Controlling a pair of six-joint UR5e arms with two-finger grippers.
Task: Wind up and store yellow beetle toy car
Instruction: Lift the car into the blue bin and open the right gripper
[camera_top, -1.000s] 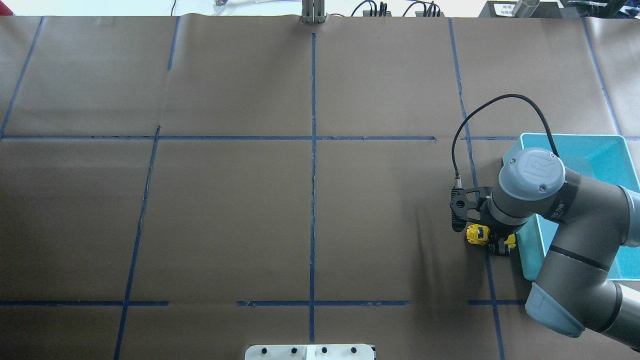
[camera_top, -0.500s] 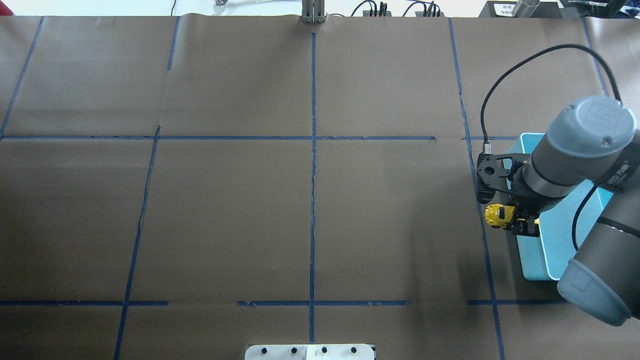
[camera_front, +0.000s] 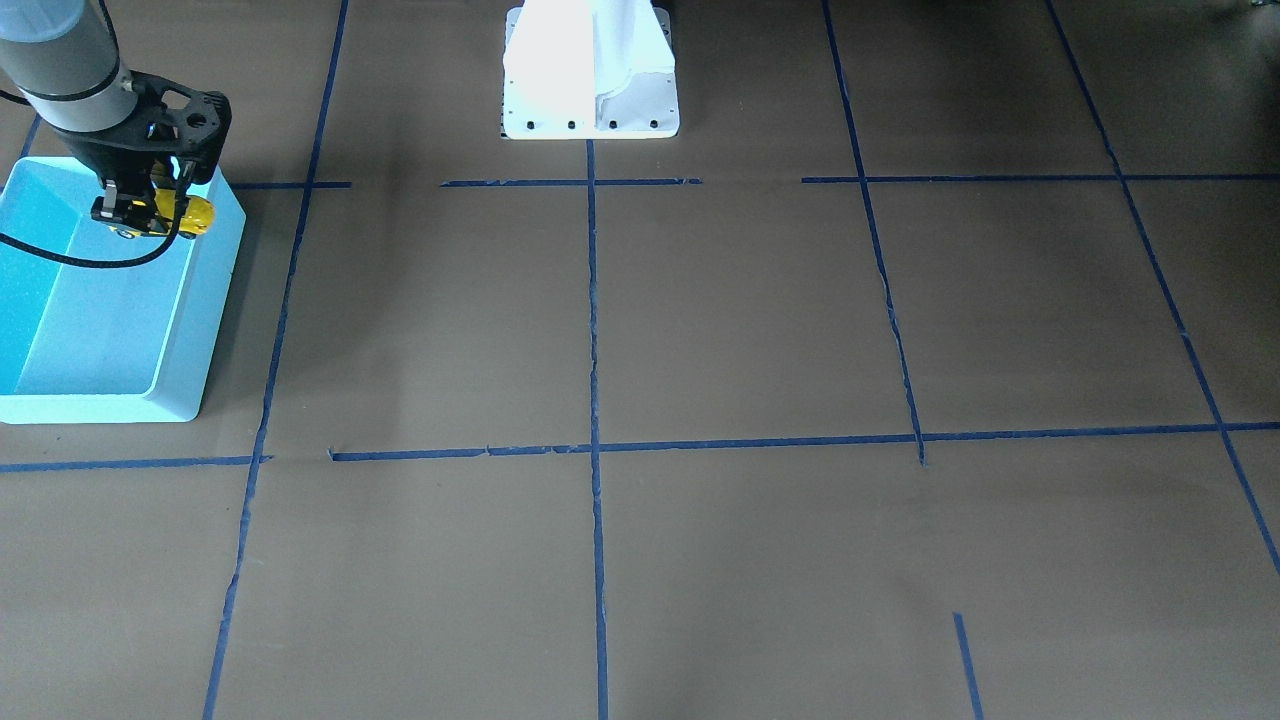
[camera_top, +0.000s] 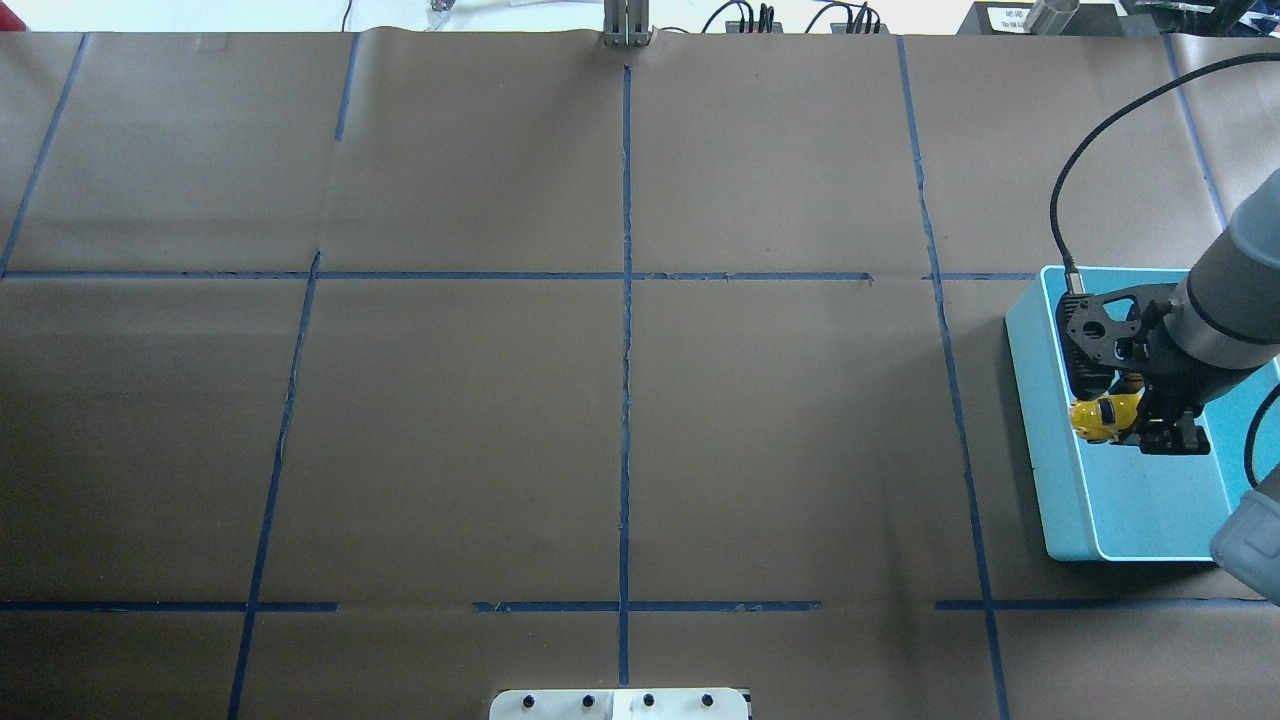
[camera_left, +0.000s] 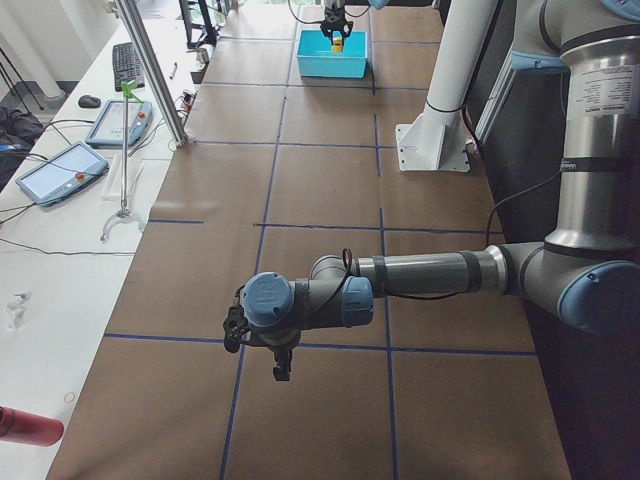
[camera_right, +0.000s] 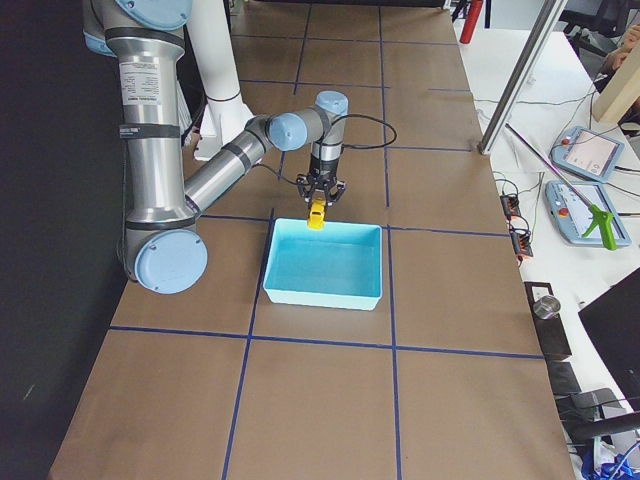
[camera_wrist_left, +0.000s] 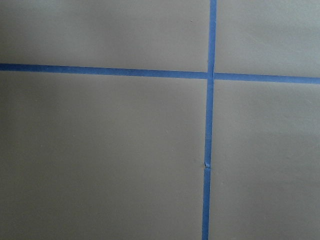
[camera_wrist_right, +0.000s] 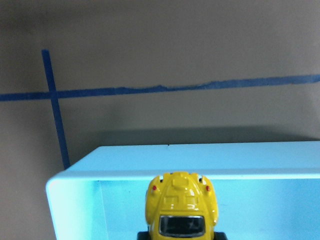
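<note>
Right hand: black two-finger unit, pointing down, pinching the nose end of the toy. The toy's tail juts free of the fingers.
Yellow beetle toy car: tiny, with a glossy hard shell, a rounded beetle body, dark windows and black wheels. It is carried in the air, apparently touching neither bin floor nor wall.
Location: over the inside of the bin, just within the wall nearest the table's middle.
Long axis: level, lying across the table, tail toward the table's middle.
Key relation (judged): the bin floor lies straight below the car, and the tail is close to the wall. A clean drop may call for lowering or a small shift inward.
Light blue rectangular plastic bin: smooth, with sloped walls and a rounded rim, set at the table's right end.
Left hand: well apart, over paper at the other end. Whether it is spread or pressed together cannot be told.
Nearer arm: right.
Table: matte brown paper, lightly creased, gridded with blue tape.
Stage (judged): storing. The winding cannot be confirmed.
</note>
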